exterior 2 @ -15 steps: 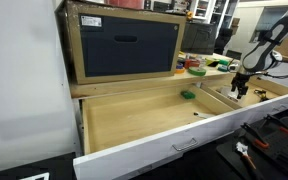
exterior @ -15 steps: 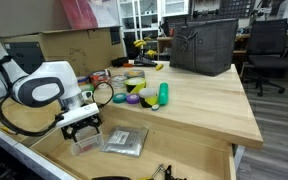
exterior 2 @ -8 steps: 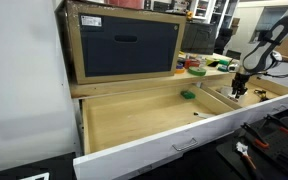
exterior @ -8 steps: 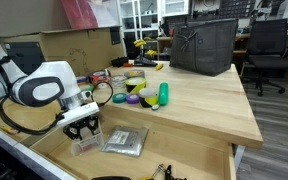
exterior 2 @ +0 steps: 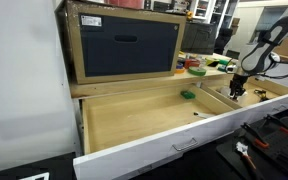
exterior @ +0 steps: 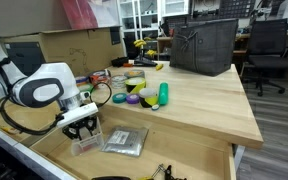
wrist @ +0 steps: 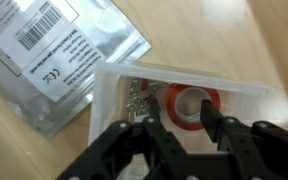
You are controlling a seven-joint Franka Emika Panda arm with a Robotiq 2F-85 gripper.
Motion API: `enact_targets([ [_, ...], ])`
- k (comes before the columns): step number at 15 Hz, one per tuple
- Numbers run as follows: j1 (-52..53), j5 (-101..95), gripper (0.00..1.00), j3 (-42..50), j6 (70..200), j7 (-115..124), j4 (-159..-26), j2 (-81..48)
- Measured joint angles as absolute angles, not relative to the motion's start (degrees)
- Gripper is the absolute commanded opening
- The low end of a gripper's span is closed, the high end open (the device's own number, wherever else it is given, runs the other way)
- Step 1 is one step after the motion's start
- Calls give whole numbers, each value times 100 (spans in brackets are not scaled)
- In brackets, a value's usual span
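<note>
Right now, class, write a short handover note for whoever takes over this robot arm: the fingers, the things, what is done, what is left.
Gripper: its fingers stand partly apart, down over the clear box. Whether they grip anything cannot be told.
Things: the box lies on the wooden surface and holds a red ring and small screws. A silver bag with a barcode label lies right beside it.
Done: the gripper is at the box.
Left: nothing is lifted yet. Confirm the grip before any move.

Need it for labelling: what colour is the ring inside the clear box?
The ring is red, clearest in the wrist view.
</note>
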State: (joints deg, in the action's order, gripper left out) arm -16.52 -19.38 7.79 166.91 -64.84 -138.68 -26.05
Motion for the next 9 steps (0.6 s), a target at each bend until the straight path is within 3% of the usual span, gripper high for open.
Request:
enact_targets([
  [1,-1644,-1938,76,770,16691,-6484,-13868,-2646],
  [2,-1638,-1938,44,758,16692,-6484,-13867,-2691],
  [4,-1629,-1937,47,733,16695,-6482,-13858,-2783],
  [9,-1626,-1935,9,709,16699,-6481,-13846,-2879],
])
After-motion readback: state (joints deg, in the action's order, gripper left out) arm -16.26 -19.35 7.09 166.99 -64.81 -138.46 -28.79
